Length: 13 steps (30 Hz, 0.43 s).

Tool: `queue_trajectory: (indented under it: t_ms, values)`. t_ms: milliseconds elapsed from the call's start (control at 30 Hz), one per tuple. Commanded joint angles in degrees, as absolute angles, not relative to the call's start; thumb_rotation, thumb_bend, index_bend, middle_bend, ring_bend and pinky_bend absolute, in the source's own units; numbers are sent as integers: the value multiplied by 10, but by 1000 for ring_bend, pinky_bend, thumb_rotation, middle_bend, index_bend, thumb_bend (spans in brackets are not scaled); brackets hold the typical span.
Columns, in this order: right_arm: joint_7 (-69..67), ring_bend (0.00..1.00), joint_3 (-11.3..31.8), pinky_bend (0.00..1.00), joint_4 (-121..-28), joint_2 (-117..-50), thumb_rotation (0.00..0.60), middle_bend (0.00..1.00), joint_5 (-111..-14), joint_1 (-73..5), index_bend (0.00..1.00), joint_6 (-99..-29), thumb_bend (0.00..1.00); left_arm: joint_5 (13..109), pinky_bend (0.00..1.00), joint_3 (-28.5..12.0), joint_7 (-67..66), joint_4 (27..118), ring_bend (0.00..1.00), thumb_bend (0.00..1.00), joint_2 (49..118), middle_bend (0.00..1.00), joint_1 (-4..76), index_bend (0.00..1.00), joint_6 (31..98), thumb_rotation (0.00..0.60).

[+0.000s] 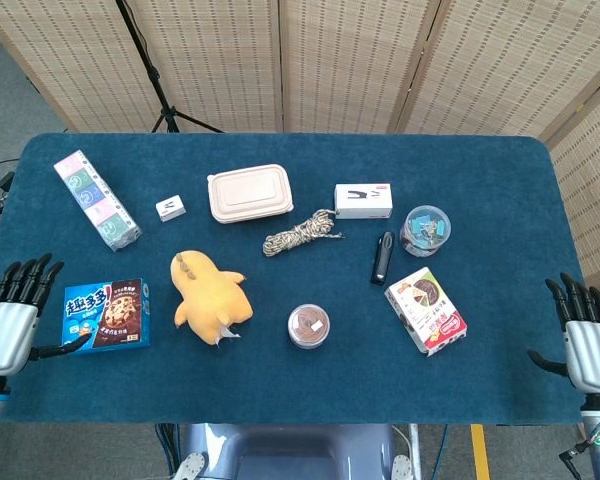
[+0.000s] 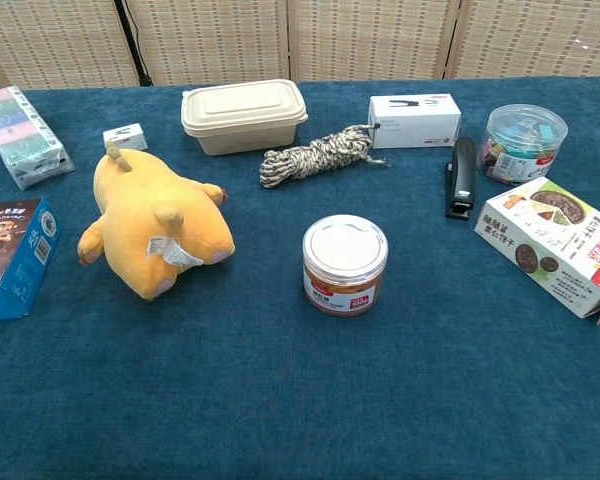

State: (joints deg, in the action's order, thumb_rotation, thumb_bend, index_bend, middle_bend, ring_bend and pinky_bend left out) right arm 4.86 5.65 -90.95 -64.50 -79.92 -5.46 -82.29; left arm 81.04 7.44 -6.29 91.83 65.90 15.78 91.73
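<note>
Bright, even overhead light, soft short shadows, sharp focus, no glare.

The left hand (image 1: pixel 8 322) hovers at the near left edge of the head view, palm down, fingers straight and spread, thumb out to the side, holding nothing. The right hand (image 1: pixel 585 340) sits at the near right edge, likewise flat, fingers apart and empty. Neither hand shows in the chest view.
</note>
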Motion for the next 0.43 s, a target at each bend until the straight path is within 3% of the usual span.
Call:
queue_trajectory:
  t_ms: [33, 433]
  values:
    - [52, 0, 55, 0, -911, -645, 600, 0, -801, -53, 0, -825, 0, 805, 0, 67, -66, 913, 0, 0, 659, 0, 148, 0, 911, 600]
    - [67, 0, 53, 0, -913, -652, 600, 0, -800, -52, 0, -826, 0, 816, 0, 41, -56, 904, 0, 0, 655, 0, 134, 0, 883, 600]
